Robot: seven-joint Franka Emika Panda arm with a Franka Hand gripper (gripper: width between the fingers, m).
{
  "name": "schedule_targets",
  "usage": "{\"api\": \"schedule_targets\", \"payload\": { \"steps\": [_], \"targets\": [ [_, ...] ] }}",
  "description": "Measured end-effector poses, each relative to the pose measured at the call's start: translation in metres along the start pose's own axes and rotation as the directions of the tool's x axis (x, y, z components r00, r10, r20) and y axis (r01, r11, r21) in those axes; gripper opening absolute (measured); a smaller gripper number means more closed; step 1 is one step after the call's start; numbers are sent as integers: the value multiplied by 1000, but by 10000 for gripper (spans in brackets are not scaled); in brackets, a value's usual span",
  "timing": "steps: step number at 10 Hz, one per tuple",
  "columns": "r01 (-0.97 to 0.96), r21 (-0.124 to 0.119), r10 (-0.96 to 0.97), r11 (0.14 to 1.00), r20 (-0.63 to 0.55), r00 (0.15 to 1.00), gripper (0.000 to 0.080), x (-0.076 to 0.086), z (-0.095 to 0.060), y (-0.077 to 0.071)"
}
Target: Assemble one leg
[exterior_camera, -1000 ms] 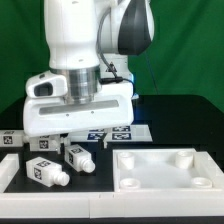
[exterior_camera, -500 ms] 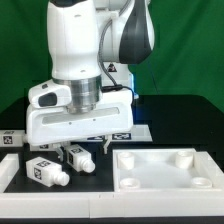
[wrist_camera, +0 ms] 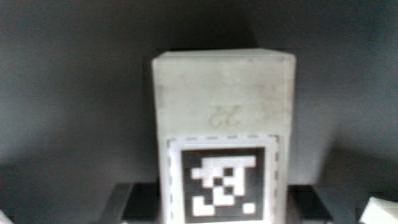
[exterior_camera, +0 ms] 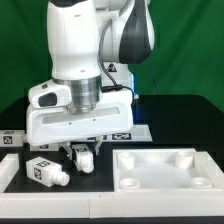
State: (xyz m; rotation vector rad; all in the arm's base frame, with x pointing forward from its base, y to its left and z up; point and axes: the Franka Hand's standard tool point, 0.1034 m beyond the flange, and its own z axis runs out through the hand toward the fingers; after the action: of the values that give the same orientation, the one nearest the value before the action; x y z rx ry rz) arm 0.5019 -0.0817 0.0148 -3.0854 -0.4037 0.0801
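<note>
Gripper (exterior_camera: 84, 152) low over leg (wrist_camera: 221, 95), fingers straddling its body, centred for a square grasp. Clamped or only bracketing: cannot tell. Second leg (exterior_camera: 45, 171) lies nearby.

No readable text; only a coded black-and-white tag (wrist_camera: 221, 183) on the leg (wrist_camera: 221, 90).

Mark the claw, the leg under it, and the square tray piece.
claw (exterior_camera: 84, 152), exterior view, midway between its fingertips.
leg (wrist_camera: 222, 95), wrist view, bare white face of its body.
square tray piece (exterior_camera: 160, 183), exterior view, its near wall.
</note>
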Motion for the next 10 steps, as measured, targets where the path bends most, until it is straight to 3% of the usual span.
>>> {"api": "schedule_targets", "payload": {
  "steps": [2, 4, 8, 9, 10],
  "targets": [
    [116, -5, -116, 993, -8, 993, 284, -12, -17, -4],
    [177, -15, -178, 984, -31, 984, 284, -24, -45, -33],
    [182, -13, -182, 983, -30, 983, 285, -25, -45, -36],
    [223, -30, -224, 974, -45, 974, 285, -25, -44, -40],
    [333, -73, -339, 940, -82, 937, 285, -35, -38, -58]
  ]
}}
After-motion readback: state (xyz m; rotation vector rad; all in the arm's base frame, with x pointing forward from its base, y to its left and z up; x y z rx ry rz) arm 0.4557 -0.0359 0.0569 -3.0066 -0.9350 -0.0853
